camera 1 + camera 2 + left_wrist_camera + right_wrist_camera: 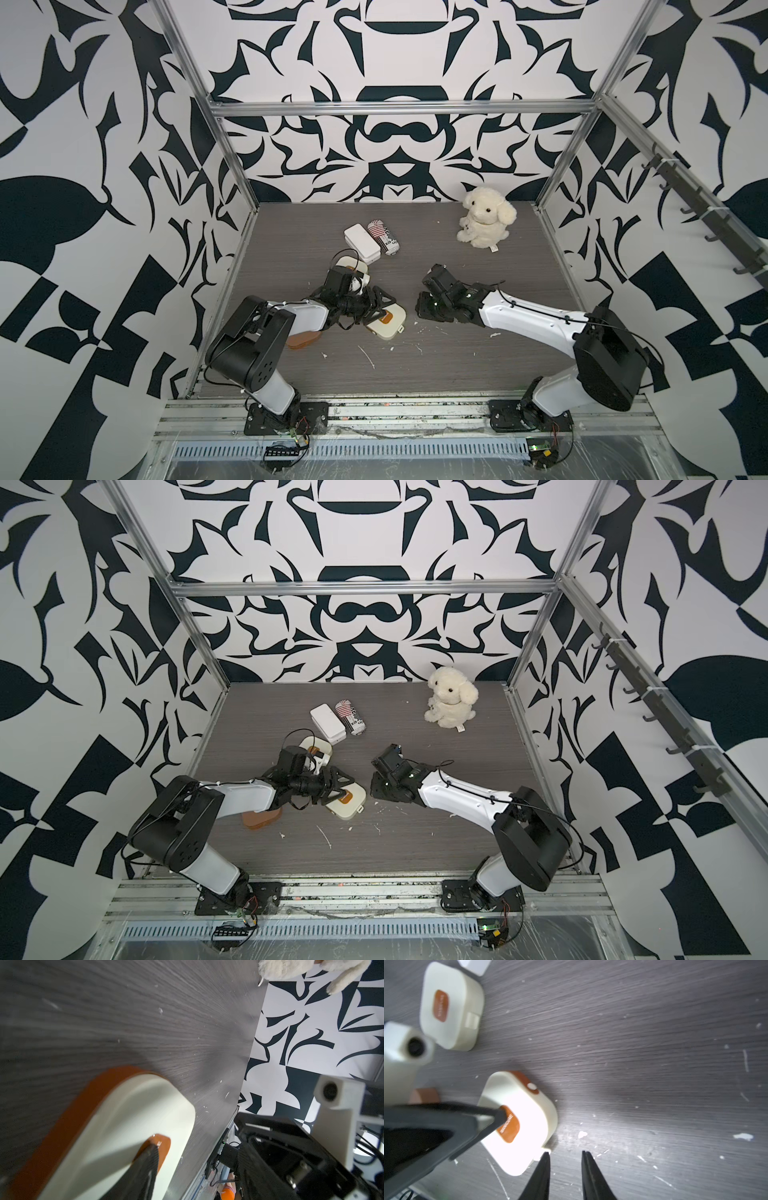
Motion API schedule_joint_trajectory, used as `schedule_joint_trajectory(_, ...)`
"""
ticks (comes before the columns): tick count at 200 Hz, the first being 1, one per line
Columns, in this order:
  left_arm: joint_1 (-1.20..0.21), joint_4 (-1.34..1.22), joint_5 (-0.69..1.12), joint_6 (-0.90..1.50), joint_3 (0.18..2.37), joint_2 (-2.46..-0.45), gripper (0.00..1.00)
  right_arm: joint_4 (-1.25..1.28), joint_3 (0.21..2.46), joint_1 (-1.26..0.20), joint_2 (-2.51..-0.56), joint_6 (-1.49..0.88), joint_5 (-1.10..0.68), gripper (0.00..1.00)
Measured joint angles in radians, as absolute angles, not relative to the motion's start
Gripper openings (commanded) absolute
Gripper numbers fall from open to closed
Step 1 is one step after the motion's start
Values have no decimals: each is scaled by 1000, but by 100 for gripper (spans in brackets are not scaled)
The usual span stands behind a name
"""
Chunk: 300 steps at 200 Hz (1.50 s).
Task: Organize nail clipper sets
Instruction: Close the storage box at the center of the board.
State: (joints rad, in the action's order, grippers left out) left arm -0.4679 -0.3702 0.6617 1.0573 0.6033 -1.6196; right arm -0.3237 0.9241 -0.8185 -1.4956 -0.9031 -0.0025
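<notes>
So, the table (457, 365) is dotted with crumbs (582, 1134). A dog (486, 218) is parked at the back, well apart. A box (361, 243) and can (384, 237) are laid side by side, a cream case (347, 262) just beside the box; a brown case (305, 340) is half covered by the left arm (299, 318). The middle case (529, 1142), shut, is touched on its label (509, 1128) by one finger (492, 1115) of the left gripper (376, 309), jaws spread, nothing clamped. The right gripper (565, 1155) is held beside its clasp (544, 1150), slightly parted, empty.
</notes>
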Motion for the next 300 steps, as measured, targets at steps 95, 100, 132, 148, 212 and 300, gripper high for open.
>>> schedule_joint_trajectory(95, -472, -368, 628, 1073, 604, -1611, 66, -239, 957, -938, -1629, -1024, -23, 31)
schedule_joint_trajectory(100, -472, -366, 627, 1073, 604, -1609, 66, -232, 957, -939, -1634, -1031, -23, 31)
schedule_joint_trajectory(132, -472, -352, 620, 1073, 606, -1604, 66, -189, 953, -946, -1651, -1074, -27, 32)
schedule_joint_trajectory(148, -472, -332, 618, 1070, 616, -1603, 66, -167, 943, -951, -1652, -1096, -26, 32)
schedule_joint_trajectory(212, -471, 10, 486, 962, 719, -1439, 74, -147, 902, -971, -1664, -1151, -14, 32)
schedule_joint_trajectory(300, -439, 344, 307, 675, 855, -1595, 76, -108, 902, -971, -1685, -1161, -8, 34)
